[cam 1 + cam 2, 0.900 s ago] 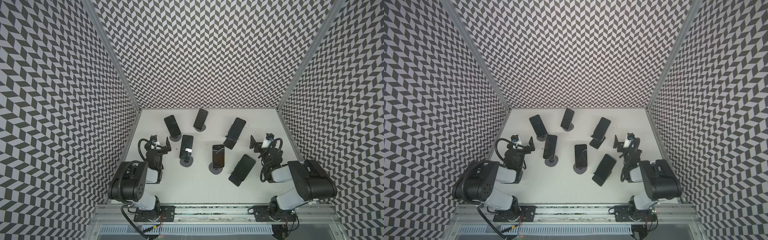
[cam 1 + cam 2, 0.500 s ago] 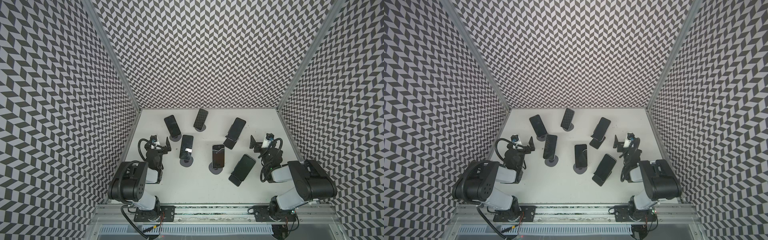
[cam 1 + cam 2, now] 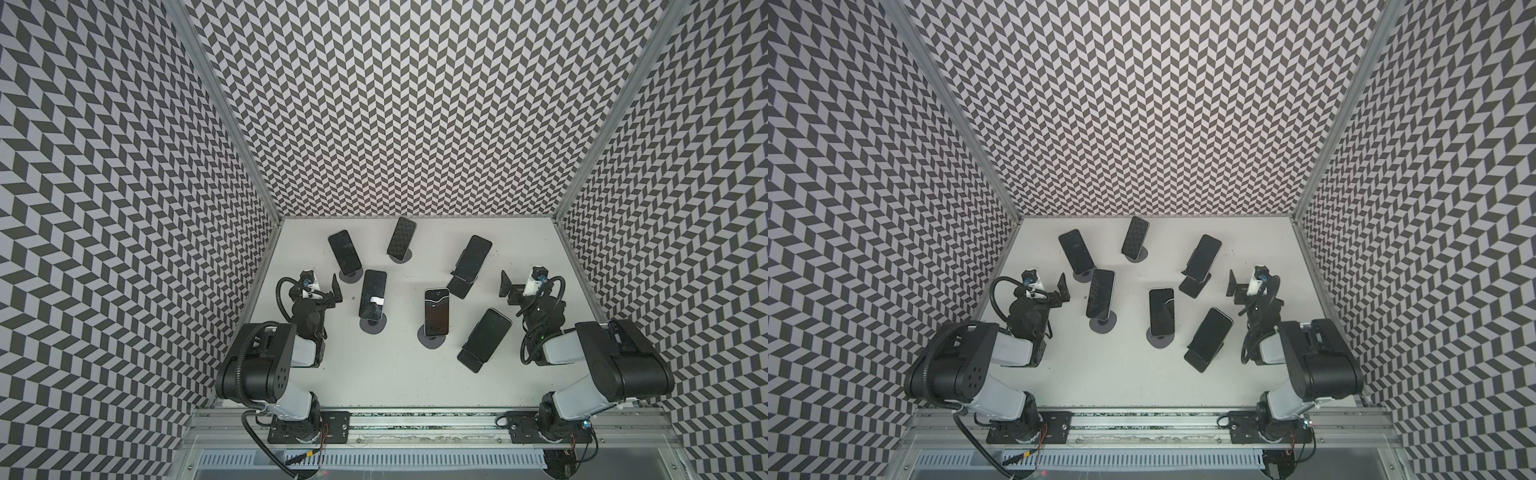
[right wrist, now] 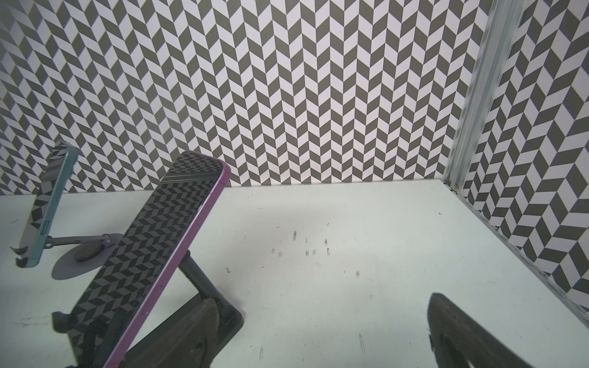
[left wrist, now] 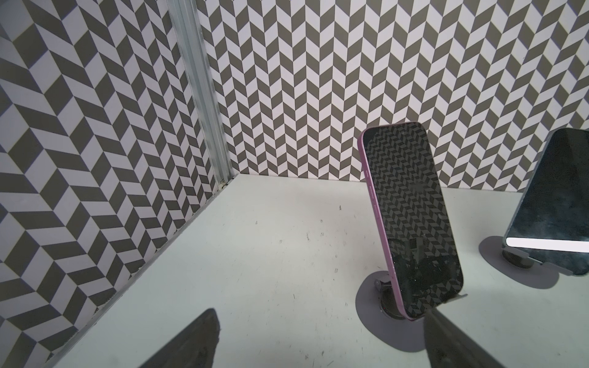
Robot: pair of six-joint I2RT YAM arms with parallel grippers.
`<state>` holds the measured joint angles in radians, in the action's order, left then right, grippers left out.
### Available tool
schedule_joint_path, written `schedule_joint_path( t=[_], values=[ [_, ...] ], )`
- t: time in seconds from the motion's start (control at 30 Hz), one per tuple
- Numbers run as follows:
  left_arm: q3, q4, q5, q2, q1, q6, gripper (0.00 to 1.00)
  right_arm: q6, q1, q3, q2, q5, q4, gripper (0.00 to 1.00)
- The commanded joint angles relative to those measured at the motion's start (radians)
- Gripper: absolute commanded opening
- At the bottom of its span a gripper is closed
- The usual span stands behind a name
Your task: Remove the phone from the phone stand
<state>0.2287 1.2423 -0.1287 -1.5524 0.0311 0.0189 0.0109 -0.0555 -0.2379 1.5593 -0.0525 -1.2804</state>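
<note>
Three chevron-patterned walls [image 3: 415, 104] enclose my white counter [image 3: 395, 374]. Aluminium posts [image 3: 223, 112] mark both rear corners. Lighting is even.

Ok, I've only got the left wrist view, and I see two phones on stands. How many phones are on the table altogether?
Observer: Six, each on its own stand; the four you miss include the middle phone.
Operator: And the right gripper?
Observer: The right gripper is open and empty, beside a purple-edged phone on a folding stand.
Operator: Any phone lying flat?
Observer: No; in both top views every phone leans on a stand, none flat on the table.
</note>
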Motion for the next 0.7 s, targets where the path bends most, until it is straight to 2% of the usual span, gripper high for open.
schedule_joint_path(
  t=[0.0, 0.2, 0.27, 0.33, 0.47, 0.53, 0.67],
  values=[
    [0.020, 0.039, -0.009, -0.010, -0.003, -0.005, 1.00, 0.008, 0.005, -0.003, 0.011, -0.009, -0.062, 1.00],
    [0.011, 0.046, 0.009, -0.004, -0.009, -0.003, 1.00, 0.007, 0.005, -0.006, 0.010, -0.009, -0.057, 1.00],
    [-0.014, 0.090, 0.013, 0.000, -0.011, -0.004, 1.00, -0.018, 0.005, 0.008, 0.002, -0.079, -0.095, 1.00],
    [-0.060, 0.169, -0.005, 0.011, -0.011, 0.002, 1.00, -0.067, 0.011, 0.086, -0.021, -0.169, -0.170, 1.00],
    [-0.130, 0.259, -0.044, 0.062, -0.016, 0.024, 0.99, -0.086, 0.016, 0.153, -0.064, -0.213, -0.252, 1.00],
    [-0.128, 0.193, -0.052, 0.132, -0.018, 0.027, 0.99, -0.097, 0.016, 0.164, -0.101, -0.250, -0.240, 0.99],
    [-0.112, 0.045, -0.060, 0.256, -0.020, 0.038, 1.00, -0.117, 0.017, 0.141, -0.234, -0.310, -0.061, 1.00]
  ],
)
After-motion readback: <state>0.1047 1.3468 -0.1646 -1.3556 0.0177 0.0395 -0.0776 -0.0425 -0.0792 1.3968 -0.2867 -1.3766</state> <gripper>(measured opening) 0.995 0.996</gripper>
